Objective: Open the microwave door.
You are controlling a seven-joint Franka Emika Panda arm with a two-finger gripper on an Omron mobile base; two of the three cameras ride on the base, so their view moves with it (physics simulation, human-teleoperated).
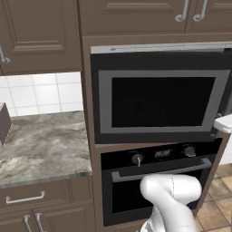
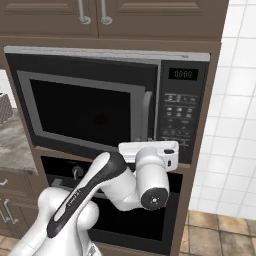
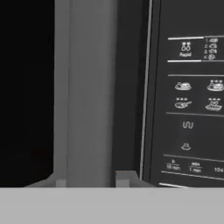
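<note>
The microwave (image 2: 107, 57) is a wide black built-in unit with a silver top trim. The microwave door (image 2: 85, 107) looks flush with the front, its grey-framed dark window (image 1: 158, 102) facing me. Its vertical grey bar handle (image 2: 146, 116) stands just left of the button panel (image 2: 182, 117). My white hand (image 2: 150, 149) is pressed up to the door's lower right corner, at the handle's lower end. In the hand view my gripper (image 3: 91, 181) is open, and the handle (image 3: 89, 96) rises between the fingertips (image 3: 126, 177). The button panel (image 3: 192, 100) lies to the right.
Below the microwave is a black oven (image 1: 158, 181) with knobs and a horizontal bar handle (image 1: 163, 171). A marble counter (image 1: 43, 145) lies to the left, brown cabinets (image 1: 41, 36) hang above, and a white tiled wall (image 2: 232, 125) stands at the right.
</note>
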